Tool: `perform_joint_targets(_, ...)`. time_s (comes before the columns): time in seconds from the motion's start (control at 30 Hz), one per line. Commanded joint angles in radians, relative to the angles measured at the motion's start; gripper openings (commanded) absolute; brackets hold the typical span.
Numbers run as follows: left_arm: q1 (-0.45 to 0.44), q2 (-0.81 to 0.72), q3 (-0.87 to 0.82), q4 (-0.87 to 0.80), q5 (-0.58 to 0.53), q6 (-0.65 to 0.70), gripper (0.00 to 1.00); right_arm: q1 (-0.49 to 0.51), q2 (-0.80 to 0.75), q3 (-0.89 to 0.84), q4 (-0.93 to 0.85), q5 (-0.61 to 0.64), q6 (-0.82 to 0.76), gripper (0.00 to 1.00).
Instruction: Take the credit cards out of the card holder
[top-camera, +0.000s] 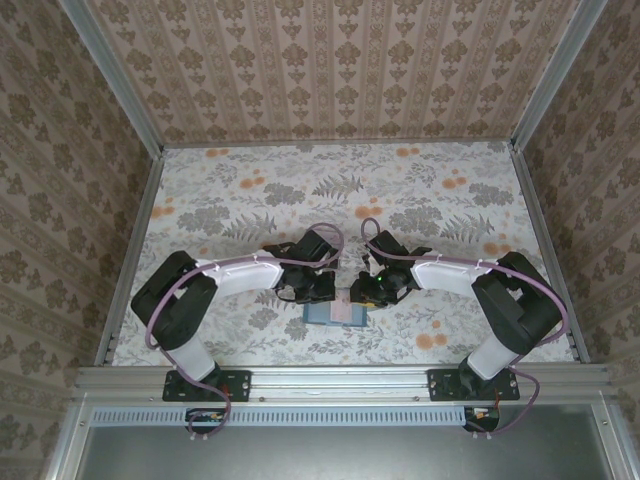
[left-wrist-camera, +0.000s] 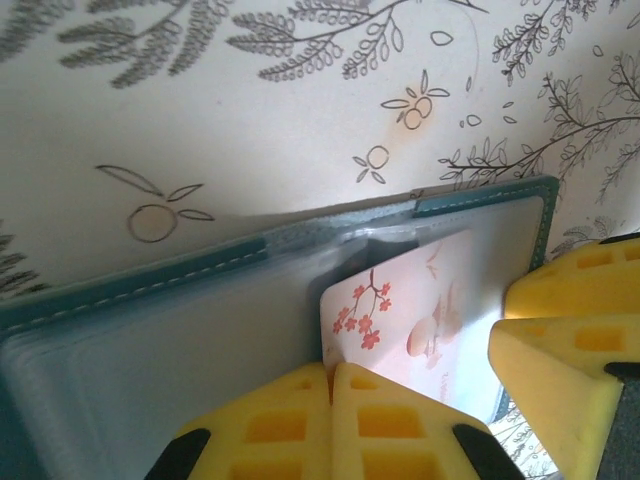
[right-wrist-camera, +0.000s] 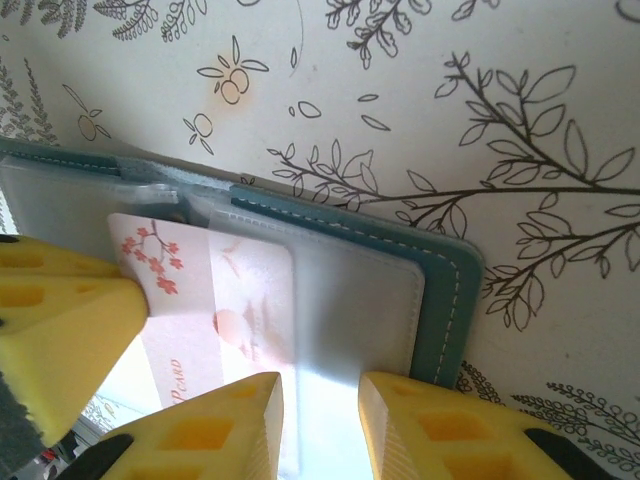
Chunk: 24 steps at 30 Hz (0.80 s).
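Pink card (left-wrist-camera: 410, 300) lies at closed left claw's (left-wrist-camera: 331, 374) tips, perhaps pinched.

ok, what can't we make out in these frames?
- Top external: card holder too small; card count unreadable.
- Left wrist: pink card lower end sits behind the shut jaws of the left gripper; pinch on it unclear.
- Right wrist: card's print cut off by the bottom edge and the right gripper.
- Both wrists: frosted sleeve hides any cards beneath.
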Motion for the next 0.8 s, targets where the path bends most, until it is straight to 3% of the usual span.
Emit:
perform_joint_targets(0.0,0.005,-0.045,0.02,-0.107,-0.059,0.031,0.04,-0.004,0.014,-0.028,-0.118,0.102,-0.009,0.3)
perform_joint_targets(0.57,-0.037,-0.056,0.147,-0.293,-0.185,0.066,0.05,-0.002,0.005,-0.035,-0.105,0.082,0.002,0.29)
perform_joint_targets(0.77,-0.055,-0.017,0.19,-0.31,-0.178,0.074,0.06,-0.001,0.008,-0.038,-0.099,0.075,0.002,0.29)
